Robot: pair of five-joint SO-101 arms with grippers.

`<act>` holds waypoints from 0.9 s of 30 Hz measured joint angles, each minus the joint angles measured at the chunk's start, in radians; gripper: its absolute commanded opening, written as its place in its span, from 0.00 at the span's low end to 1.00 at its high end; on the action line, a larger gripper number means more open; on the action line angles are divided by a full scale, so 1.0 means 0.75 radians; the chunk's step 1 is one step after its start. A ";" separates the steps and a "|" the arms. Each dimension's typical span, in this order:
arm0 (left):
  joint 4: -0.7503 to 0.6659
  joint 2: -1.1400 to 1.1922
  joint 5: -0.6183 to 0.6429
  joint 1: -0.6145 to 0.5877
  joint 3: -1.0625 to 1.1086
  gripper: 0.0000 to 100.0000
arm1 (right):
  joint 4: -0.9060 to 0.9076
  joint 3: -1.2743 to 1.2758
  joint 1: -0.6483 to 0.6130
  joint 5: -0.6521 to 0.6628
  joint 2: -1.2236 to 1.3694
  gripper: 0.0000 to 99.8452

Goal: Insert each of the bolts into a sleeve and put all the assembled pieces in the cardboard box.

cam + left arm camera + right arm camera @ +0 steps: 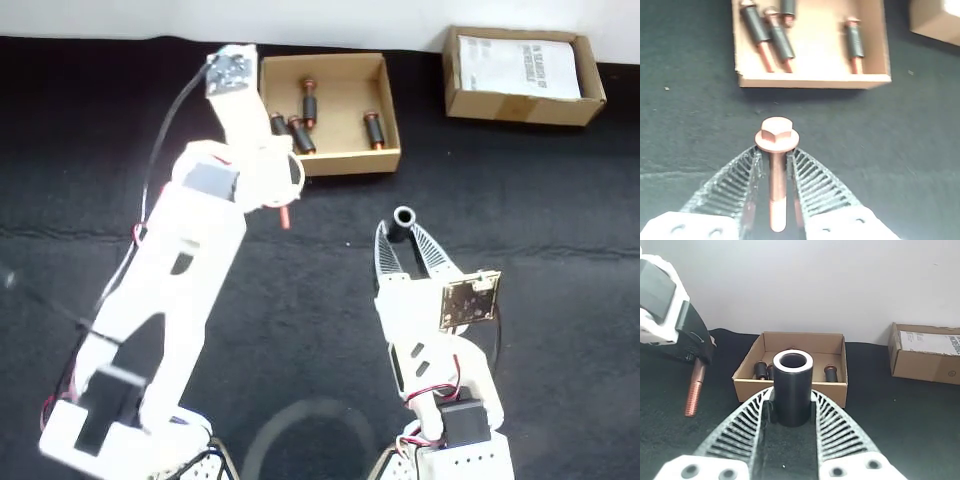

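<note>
surface [560, 300]: black cloth, carries both arms and both boxes.
left arm [190, 250]: white, stretched toward the near left corner of the cardboard box; left jaws are clamped on the bolt's shank.
right arm [440, 350]: white, shorter reach, points at the box from the near side; right jaws are clamped on the sleeve's sides.
cardboard box [350, 160]: open top, at the far middle of the surface.
second box [520, 105]: smaller carton, far right, well apart from the cardboard box, with a printed sheet [520, 65] lying in it.
assembled pieces [374, 130]: four in the cardboard box, dark sleeves on copper bolts; three grouped left of middle, one alone on the right.
sleeve [792, 390]: black tube with a pale rim, upright, open bore facing up, near the box's front wall but not touching it.
bolt [776, 170]: copper, hex flange head just beyond the fingertips, threaded end free, just off the box's near left corner, apart from the sleeve.
</note>
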 measured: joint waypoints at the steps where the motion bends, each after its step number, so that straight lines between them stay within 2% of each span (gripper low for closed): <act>1: 0.000 -0.041 0.000 0.023 0.020 0.01 | 0.000 0.000 0.000 0.000 0.000 0.01; 8: 0.000 -0.264 -0.008 0.162 0.059 0.01 | 0.000 0.000 -0.008 0.000 0.000 0.01; 18: -0.006 -0.483 -0.008 0.266 0.063 0.01 | 0.000 0.002 -0.008 -0.004 0.000 0.01; 21: -0.080 -0.489 -0.008 0.270 0.068 0.01 | 0.031 0.002 -0.008 -0.004 0.000 0.01; 27: -0.356 -0.489 -0.008 0.266 0.068 0.01 | 0.076 0.002 -0.008 -0.004 0.000 0.01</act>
